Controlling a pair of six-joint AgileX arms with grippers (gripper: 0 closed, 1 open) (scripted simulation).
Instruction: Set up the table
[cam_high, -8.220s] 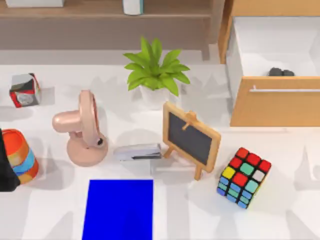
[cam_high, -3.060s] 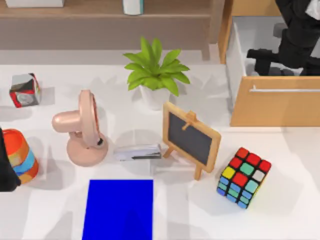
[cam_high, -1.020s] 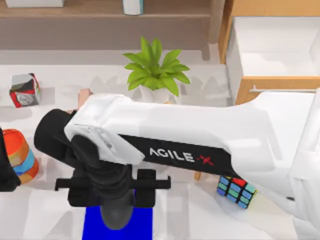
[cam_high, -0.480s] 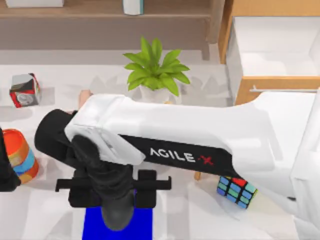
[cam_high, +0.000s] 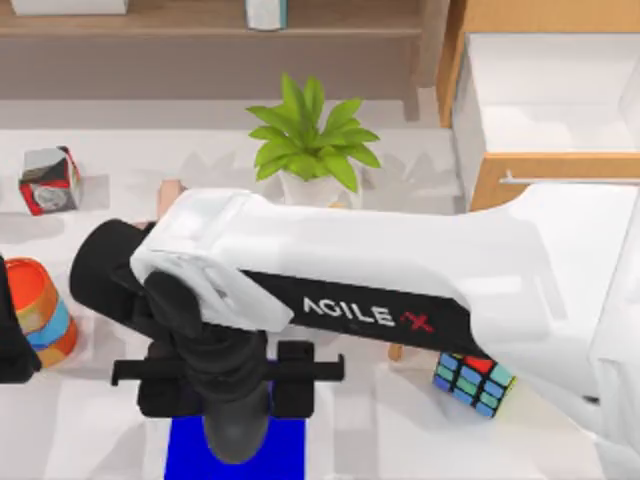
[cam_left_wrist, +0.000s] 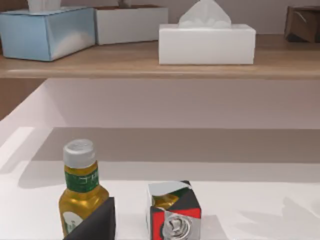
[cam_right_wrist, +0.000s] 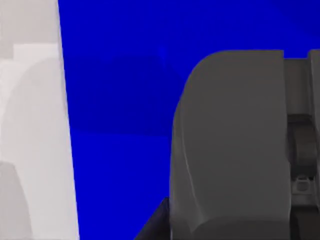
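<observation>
My right arm stretches across the white table (cam_high: 95, 435) from the right. Its gripper (cam_high: 230, 390) hangs over the blue mat (cam_high: 185, 450) near the front edge. In the right wrist view a dark grey rounded object (cam_right_wrist: 230, 145) lies against a finger (cam_right_wrist: 301, 150), with the blue mat (cam_right_wrist: 115, 100) right behind it. The gripper looks shut on that object. My left gripper (cam_high: 10, 345) is parked at the table's left edge beside a striped cup (cam_high: 42, 305).
A potted plant (cam_high: 310, 145) stands at mid back and a red and white cube (cam_high: 50, 180) at the far left. A colour cube (cam_high: 472, 382) peeks out under the right arm. The wooden drawer (cam_high: 550, 190) at the back right stands open. A yellow bottle (cam_left_wrist: 80, 192) stands near the red and white cube (cam_left_wrist: 172, 215).
The right arm went into the open drawer, where a dark object lay, then swung across to the blue mat. Over the last second it has hardly moved.
</observation>
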